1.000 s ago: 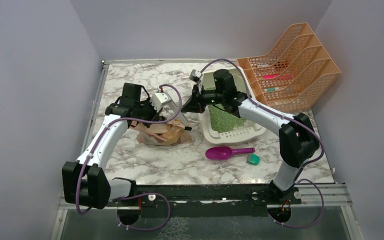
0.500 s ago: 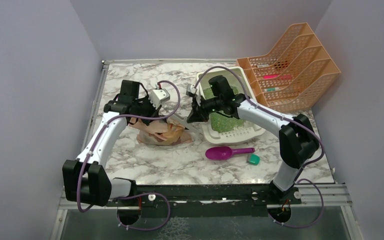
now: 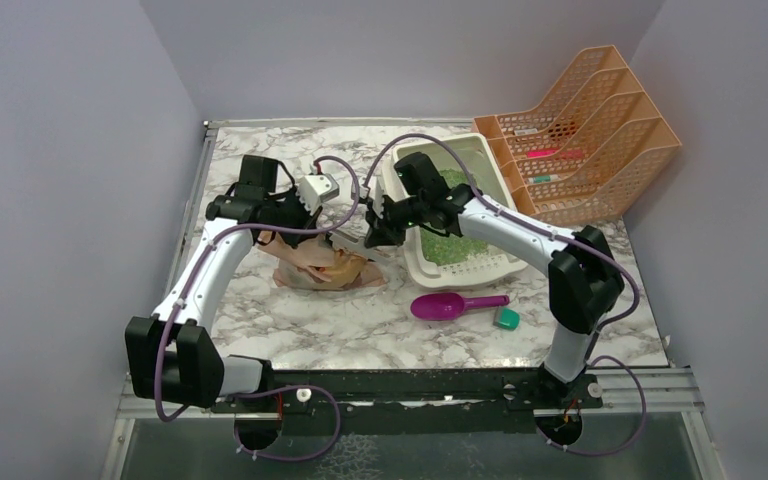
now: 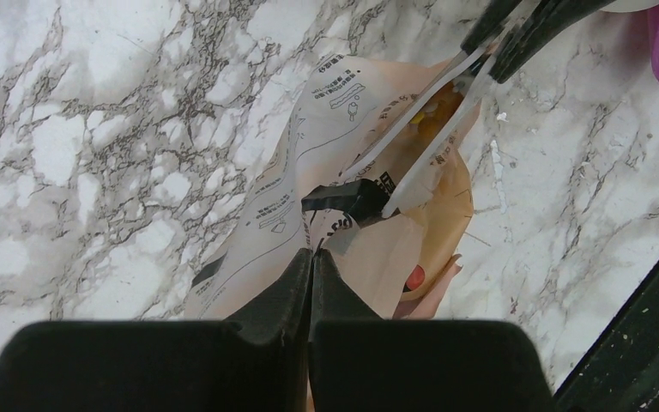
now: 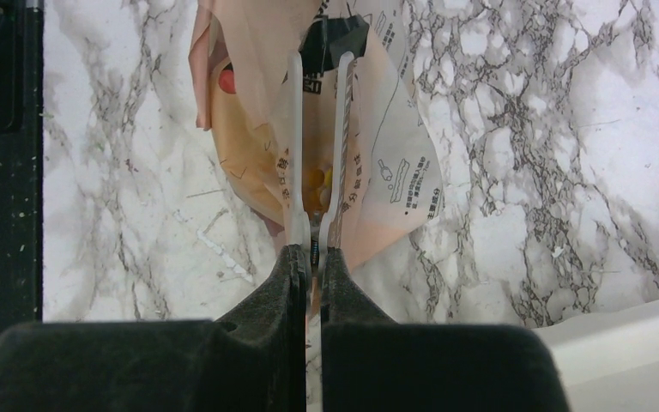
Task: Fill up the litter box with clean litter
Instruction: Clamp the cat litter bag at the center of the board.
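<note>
Right gripper holds grey-white tongs, and left gripper has jaws clamped on the tan paper bag (image 3: 312, 268) lying on the marble surface (image 3: 360, 335); beside it — partly under the right arm — sits the litter box (image 3: 468, 268) holding green litter (image 3: 450, 246); a magenta scoop (image 3: 438, 306) lies near its front.

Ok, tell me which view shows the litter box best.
Top external. It shows nearly the whole litter box, rim and all, with the clean litter inside; only the right arm crosses it. The right wrist, aimed at the paper bag, catches just a cream corner; the left wrist shows almost nothing of it.
</note>
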### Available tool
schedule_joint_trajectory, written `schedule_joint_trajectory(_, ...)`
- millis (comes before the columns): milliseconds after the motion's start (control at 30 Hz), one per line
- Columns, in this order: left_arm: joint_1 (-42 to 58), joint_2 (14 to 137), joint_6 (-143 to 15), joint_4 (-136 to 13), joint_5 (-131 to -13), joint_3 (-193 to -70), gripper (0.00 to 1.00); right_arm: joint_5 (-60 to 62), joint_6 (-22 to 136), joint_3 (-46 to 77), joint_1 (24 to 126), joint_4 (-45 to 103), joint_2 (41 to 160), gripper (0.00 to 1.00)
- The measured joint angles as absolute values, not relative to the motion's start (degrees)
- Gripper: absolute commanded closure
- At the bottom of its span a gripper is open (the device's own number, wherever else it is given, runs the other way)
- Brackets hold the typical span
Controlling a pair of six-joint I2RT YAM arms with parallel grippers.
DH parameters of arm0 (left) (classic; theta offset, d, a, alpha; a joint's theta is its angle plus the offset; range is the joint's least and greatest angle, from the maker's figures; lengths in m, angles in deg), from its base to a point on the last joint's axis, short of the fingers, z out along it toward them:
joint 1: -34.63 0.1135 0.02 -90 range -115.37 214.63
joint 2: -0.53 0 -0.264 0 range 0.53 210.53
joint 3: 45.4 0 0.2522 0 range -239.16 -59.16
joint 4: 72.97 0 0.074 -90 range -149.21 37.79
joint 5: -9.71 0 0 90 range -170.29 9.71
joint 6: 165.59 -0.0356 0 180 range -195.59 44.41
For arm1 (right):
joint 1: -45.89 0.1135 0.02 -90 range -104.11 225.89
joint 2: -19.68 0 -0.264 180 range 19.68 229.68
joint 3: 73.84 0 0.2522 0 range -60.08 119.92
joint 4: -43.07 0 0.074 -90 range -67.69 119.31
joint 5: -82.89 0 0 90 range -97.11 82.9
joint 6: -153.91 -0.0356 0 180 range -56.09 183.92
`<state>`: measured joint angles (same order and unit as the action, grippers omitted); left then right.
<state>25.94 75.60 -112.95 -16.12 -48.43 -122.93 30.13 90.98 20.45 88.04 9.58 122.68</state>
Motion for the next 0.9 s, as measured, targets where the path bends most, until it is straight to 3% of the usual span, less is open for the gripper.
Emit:
schedule_joint_trajectory(267,26.2,75.6,-113.0,-15.7,-48.4,-124.0,1.0,25.8,90.9,24.9,89.4,6.3,125.9,0.99)
schedule_joint_trajectory(300,26.2,75.6,-113.0,-15.7,-48.4,-124.0,0.89,25.3,91.0,25.4,89.6,5.8,126.1,0.99)
schedule_joint_trajectory(367,26.3,75.6,-113.0,-15.7,-48.5,-124.0,0.5,24.1,91.0,26.0,89.9,5.2,126.5,0.99)
schedule_joint_trajectory(400,26.4,75.6,-113.0,-15.8,-48.5,-124.0,0.4,23.7,91.0,26.0,90.0,5.1,126.5,0.99)
schedule_joint_trajectory(433,26.4,75.6,-113.5,-15.9,-48.3,-124.0,0.36,23.2,91.0,26.0,90.1,5.1,126.5,0.99)
schedule_joint_trajectory(633,26.4,78.4,-115.2,-16.0,-46.6,-124.0,0.26,21.8,91.0,25.7,90.2,5.5,126.5,0.99)
schedule_joint_trajectory(900,26.5,87.9,-119.0,-15.9,-46.6,-128.3,0.28,20.6,90.5,25.7,90.2,5.9,126.9,0.99)
